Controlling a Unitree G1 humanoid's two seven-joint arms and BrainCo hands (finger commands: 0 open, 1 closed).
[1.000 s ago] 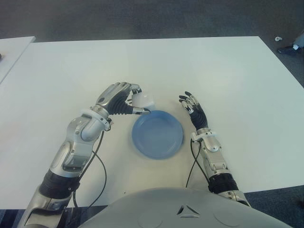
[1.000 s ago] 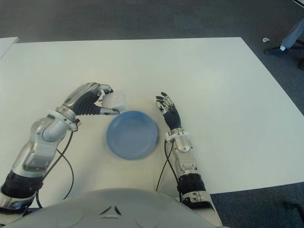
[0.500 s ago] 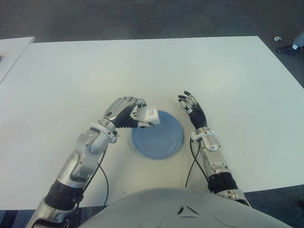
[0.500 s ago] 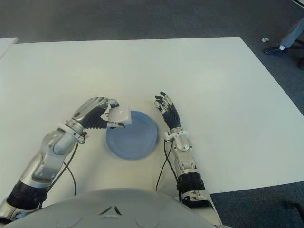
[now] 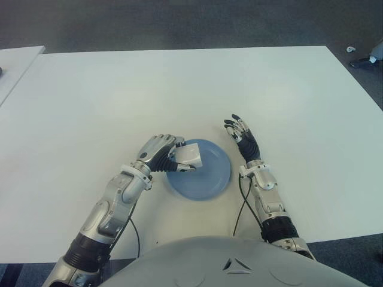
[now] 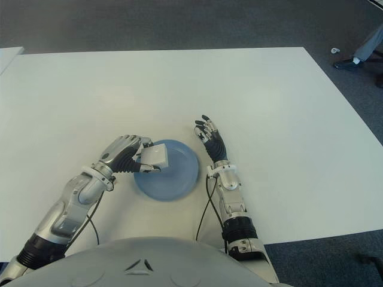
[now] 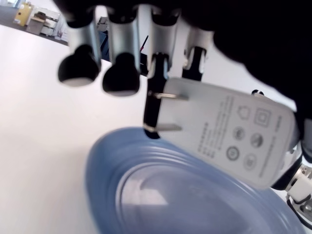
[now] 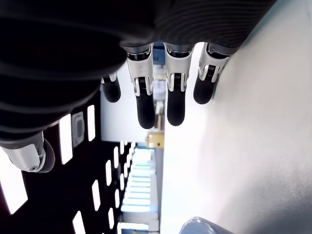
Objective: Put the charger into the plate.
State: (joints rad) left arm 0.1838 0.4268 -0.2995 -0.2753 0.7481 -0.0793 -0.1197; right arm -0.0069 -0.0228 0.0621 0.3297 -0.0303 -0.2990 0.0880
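Two hands over a white table (image 5: 179,84). Left hand (image 5: 160,153) curled around the charger (image 5: 190,156), a white square block with two metal prongs; fingers wrap it from above, thumb under. Charger sits in the grasp above the left rim of the plate (image 5: 209,179), not seen touching it. Left wrist view confirms: charger (image 7: 229,141) pinched against the fingers (image 7: 161,63), printed face turned to the camera, prongs pointing toward the fingertips, blue plate (image 7: 161,190) directly beneath with a visible gap.

Plate is round, blue, shallow, nothing lying in it. It stands toward the near edge of the table, roughly midway between the left and right edges.

Right hand (image 5: 242,136) shows just beside the plate on its right side, fingers extended and slightly spread, holding nothing. Right wrist view: fingers (image 8: 175,97) straight, nothing between them, the plate's rim (image 8: 204,226) at the frame edge. Whether this hand touches the table cannot be told.

Dark carpet beyond the table's far edge. A person's shoe (image 5: 362,61) off the far right corner.
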